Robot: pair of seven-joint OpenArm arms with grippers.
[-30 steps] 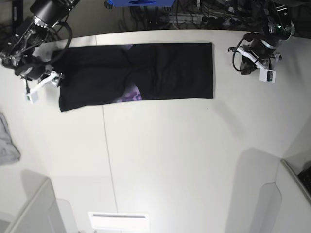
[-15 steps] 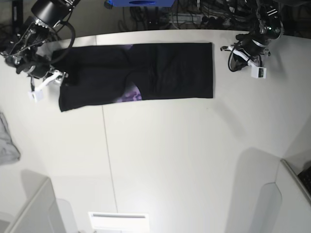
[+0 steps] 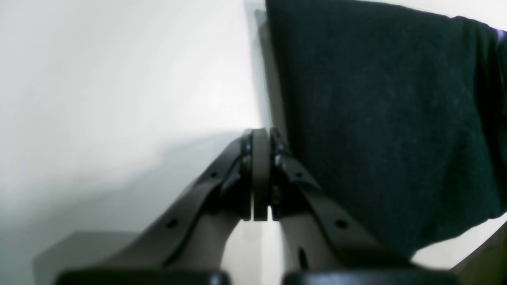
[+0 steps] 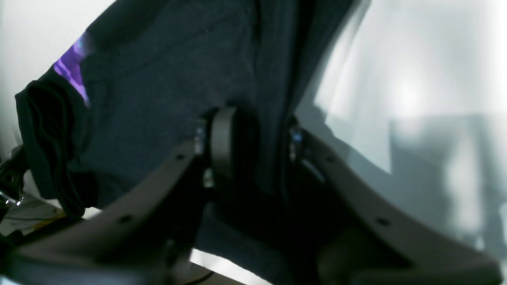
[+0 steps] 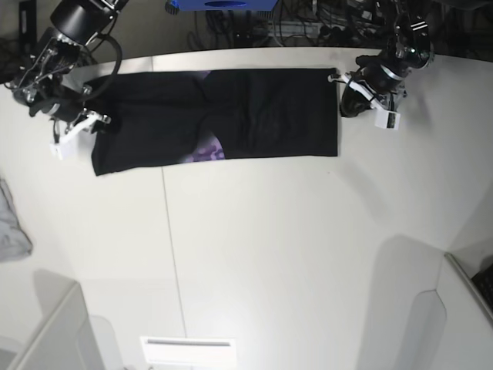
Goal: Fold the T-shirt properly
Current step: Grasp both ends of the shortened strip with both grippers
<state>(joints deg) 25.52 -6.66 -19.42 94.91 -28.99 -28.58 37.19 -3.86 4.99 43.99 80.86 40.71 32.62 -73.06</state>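
Base view: the T-shirt (image 5: 231, 114) is spread as a long band across the upper frame. At its left end, cloth is pinched in the right gripper (image 4: 253, 154). The left gripper (image 3: 260, 174), fully closed and empty, is still moving toward the right hem, just beside it; it should be opened before that edge is gripped.

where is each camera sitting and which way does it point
base: overhead, looking down on the white table and the T-shirt; both arms show, left pincer at the shirt's right edge, right pincer at its left end.
left wrist: on the left arm, looking past its shut pincer at the shirt's edge.
right wrist: on the right arm, looking along its pincer, cloth between its fingers.
shared: all three show the black shirt on the table.
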